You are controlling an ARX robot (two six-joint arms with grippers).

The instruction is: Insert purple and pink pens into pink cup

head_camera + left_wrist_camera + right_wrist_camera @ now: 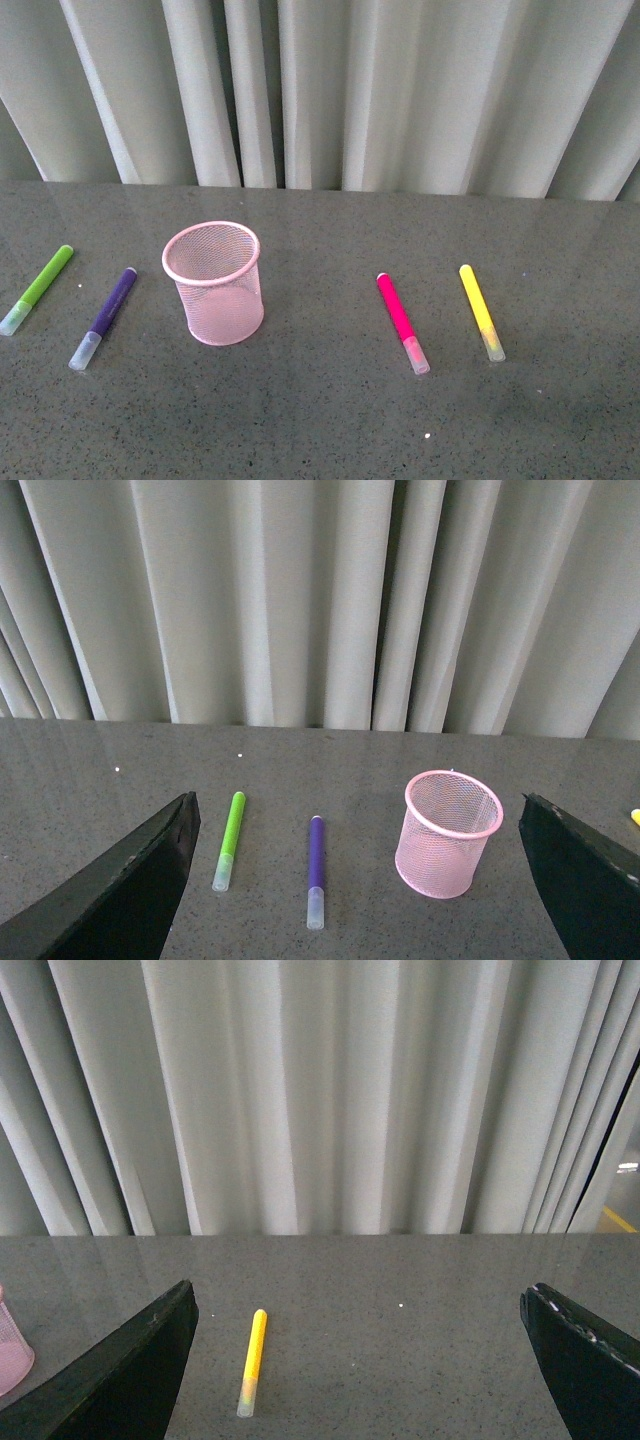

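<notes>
The pink cup (214, 283) stands upright and empty, left of the table's middle. To its left lies the purple pen (104, 318), clear cap toward me. The pink pen (402, 322) lies to the cup's right, cap toward me. In the left wrist view the purple pen (316, 870) and the pink cup (449, 832) lie ahead, between the spread fingers of my open left gripper (360, 880). My right gripper (360, 1360) is open too; only an edge of the pink cup (12, 1352) shows there, and the pink pen is out of that view. Neither arm shows in the front view.
A lime green marker (37, 288) lies at the far left, beside the purple pen. A yellow marker (481, 311) lies right of the pink pen and shows ahead of the right gripper as the yellow marker (252, 1360). Pleated pale curtains (320, 90) close off the grey table's far edge.
</notes>
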